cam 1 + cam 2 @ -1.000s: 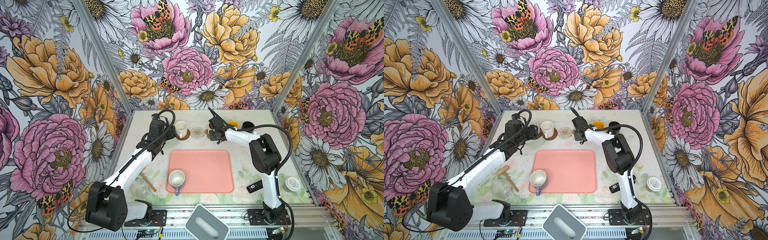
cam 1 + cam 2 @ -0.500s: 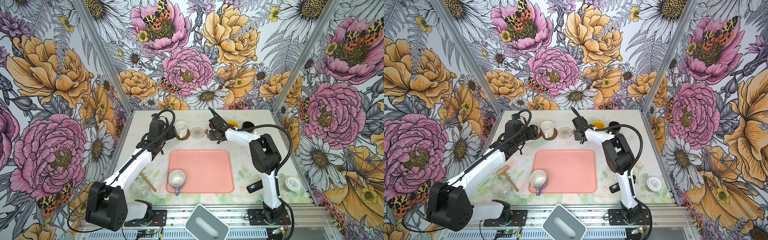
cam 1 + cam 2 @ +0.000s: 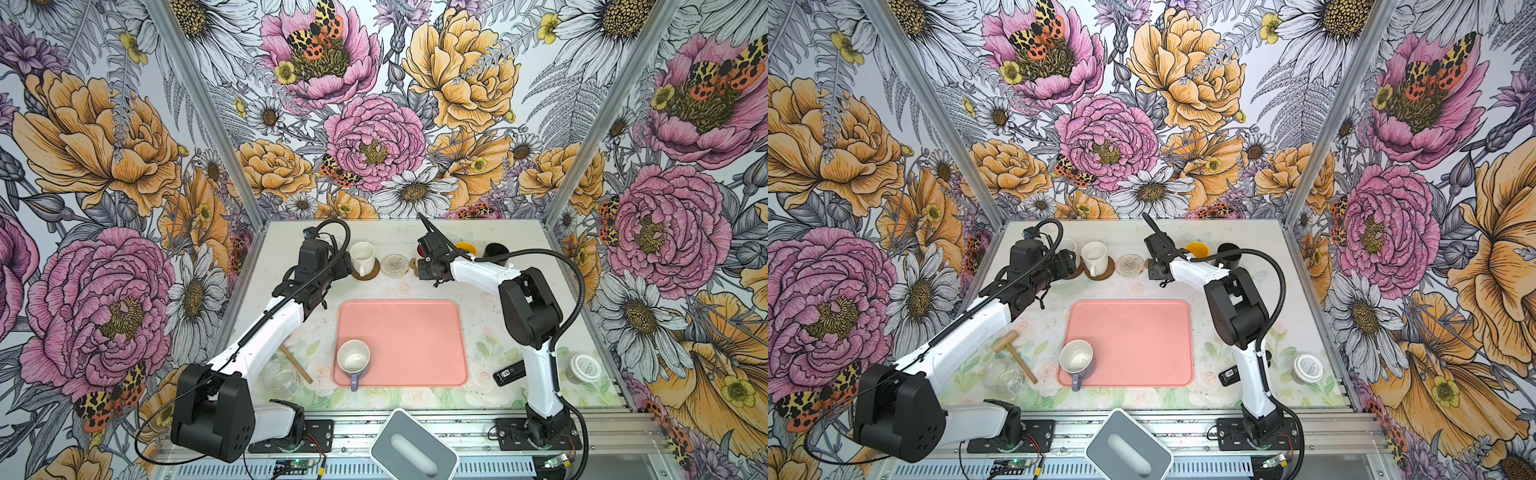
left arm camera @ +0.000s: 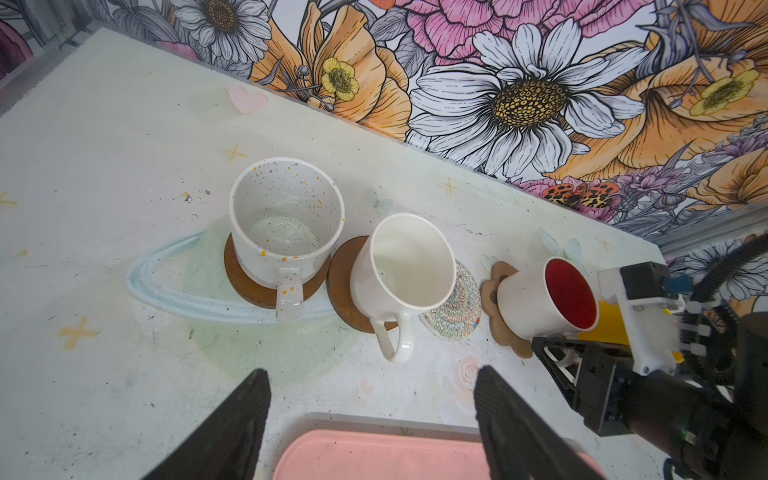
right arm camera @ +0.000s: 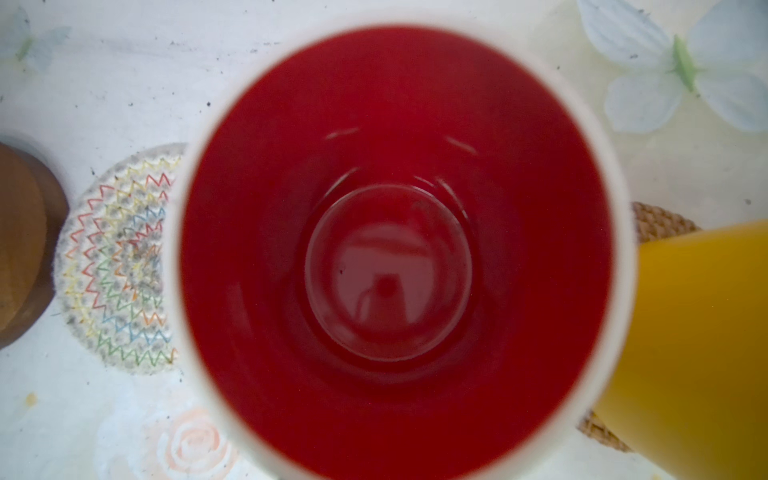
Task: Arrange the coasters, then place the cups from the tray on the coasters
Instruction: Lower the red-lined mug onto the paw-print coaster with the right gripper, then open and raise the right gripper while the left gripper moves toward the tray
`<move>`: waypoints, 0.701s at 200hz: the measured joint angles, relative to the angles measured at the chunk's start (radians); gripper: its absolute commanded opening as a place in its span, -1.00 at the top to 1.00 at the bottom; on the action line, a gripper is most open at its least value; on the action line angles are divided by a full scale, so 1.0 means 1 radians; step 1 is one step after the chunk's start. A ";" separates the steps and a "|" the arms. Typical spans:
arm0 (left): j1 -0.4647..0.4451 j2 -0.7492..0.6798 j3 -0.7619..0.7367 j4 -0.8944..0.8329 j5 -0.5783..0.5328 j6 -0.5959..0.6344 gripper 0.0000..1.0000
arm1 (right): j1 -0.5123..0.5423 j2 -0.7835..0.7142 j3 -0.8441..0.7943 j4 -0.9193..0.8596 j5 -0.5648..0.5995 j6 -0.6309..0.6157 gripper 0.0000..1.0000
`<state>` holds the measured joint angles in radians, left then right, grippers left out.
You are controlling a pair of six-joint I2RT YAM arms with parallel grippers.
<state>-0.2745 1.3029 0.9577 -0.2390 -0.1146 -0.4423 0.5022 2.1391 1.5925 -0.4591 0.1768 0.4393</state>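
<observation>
The red-inside cup (image 4: 544, 299) sits on the paw coaster (image 4: 505, 322), tight between woven coaster (image 5: 116, 257) and yellow cup (image 5: 685, 332). The right gripper (image 4: 559, 359) hangs over it, grip unclear. The left gripper (image 4: 370, 382) hangs wide, empty, near the tray (image 4: 374, 457).

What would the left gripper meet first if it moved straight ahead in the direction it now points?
Most likely the handle of the plain white mug, which stands on a brown disc coaster with that handle toward the open left gripper. Only bare table lies between them, though depth is unclear.
</observation>
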 measured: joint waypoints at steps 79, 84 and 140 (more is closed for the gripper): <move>0.000 0.000 0.000 0.000 0.000 0.000 -0.58 | 0.000 -0.033 -0.045 0.016 -0.010 0.008 -0.02; 0.000 0.000 0.000 0.000 0.000 0.000 -0.58 | 0.000 -0.041 -0.049 0.016 -0.011 0.008 -0.03; 0.000 0.000 0.000 0.000 0.000 0.000 -0.58 | 0.000 -0.222 -0.098 0.016 0.001 -0.001 -0.10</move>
<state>-0.2745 1.3029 0.9577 -0.2394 -0.1146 -0.4427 0.5022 1.9171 1.4944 -0.4427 0.1780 0.4381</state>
